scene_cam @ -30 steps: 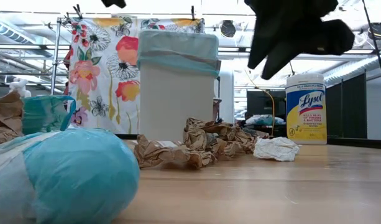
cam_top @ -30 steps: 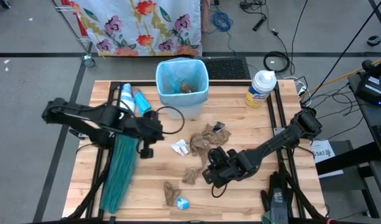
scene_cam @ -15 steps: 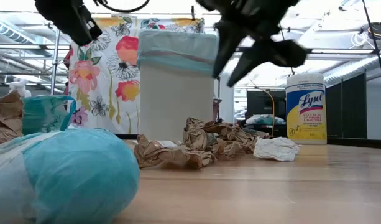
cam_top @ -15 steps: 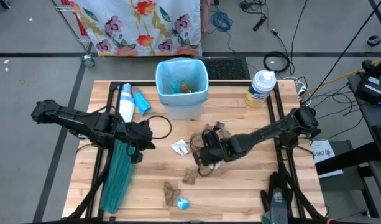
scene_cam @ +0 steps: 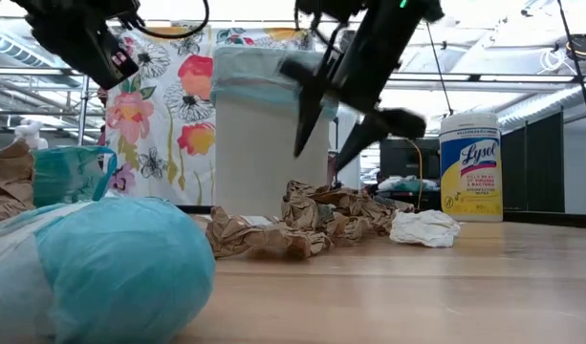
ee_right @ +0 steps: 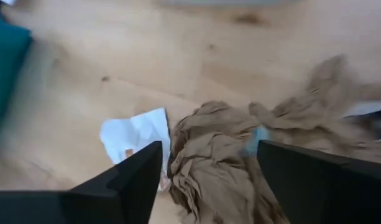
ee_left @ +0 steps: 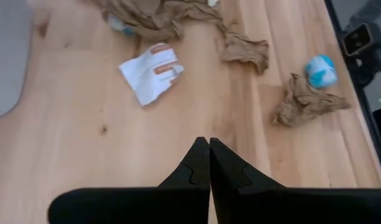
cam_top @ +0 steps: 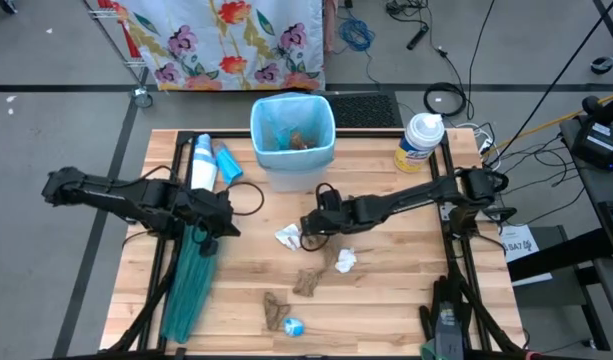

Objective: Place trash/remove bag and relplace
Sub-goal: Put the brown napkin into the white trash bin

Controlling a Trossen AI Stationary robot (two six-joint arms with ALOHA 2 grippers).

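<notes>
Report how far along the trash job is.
Done: a few scraps already lie inside the lined bin. In hand: the right gripper, open and empty, hangs over the crumpled brown paper towel. Left: the white wad, brown scraps and blue ball remain on the table; the teal-green bag lies unused beside the shut left gripper.

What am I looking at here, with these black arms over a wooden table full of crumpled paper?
These are two robot arms. One picture looks straight down, one level across the table, and two come from cameras on the wrists.

The right gripper hangs with open fingers just above a crumpled brown paper towel, holding nothing. The left gripper, shut and empty, waits over a folded teal-green plastic bag.

At the far edge stands a white bin lined with a pale-blue bag, some scraps already inside, and a yellow-labelled wipes canister. More brown scraps, white paper wads and a small blue wrapper ball lie scattered.
</notes>
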